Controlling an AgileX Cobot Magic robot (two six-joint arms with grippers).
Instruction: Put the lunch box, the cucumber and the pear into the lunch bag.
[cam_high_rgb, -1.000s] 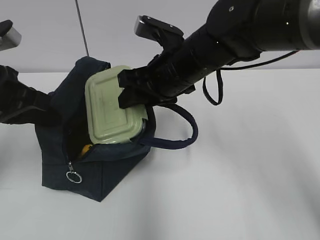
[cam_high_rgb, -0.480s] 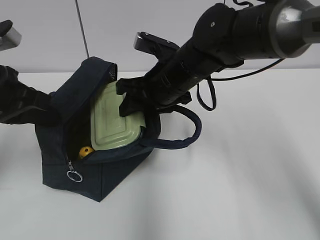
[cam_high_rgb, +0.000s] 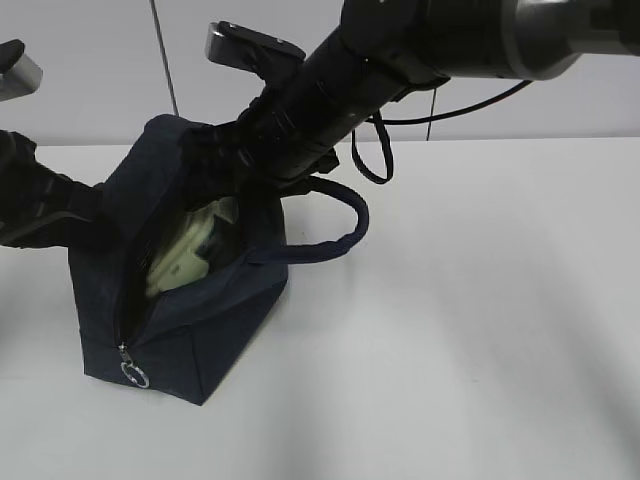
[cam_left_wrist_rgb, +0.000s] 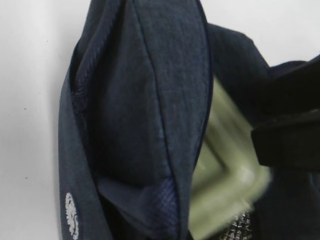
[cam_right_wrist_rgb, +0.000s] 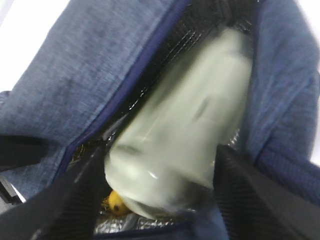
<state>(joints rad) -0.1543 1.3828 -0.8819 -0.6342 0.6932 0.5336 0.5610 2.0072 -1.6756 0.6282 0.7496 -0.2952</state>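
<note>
Both arms at lunch bag (cam_high_rgb: 200, 330); right tool (cam_high_rgb: 225, 180) reaching inside.

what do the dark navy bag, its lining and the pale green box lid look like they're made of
The dark navy box-shaped lunch bag looks like woven fabric, matte, with a heathered denim-like weave in the right wrist view. Its lining appears to be a dark mesh over something shiny, possibly foil. The pale sage-green lunch box lid looks like smooth plastic with a soft sheen, though motion blur leaves that uncertain.

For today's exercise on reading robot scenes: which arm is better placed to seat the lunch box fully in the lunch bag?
Probably the right: its claw reaches into the lunch bag at the lunch box, while the left arm is against the bag's side.
</note>
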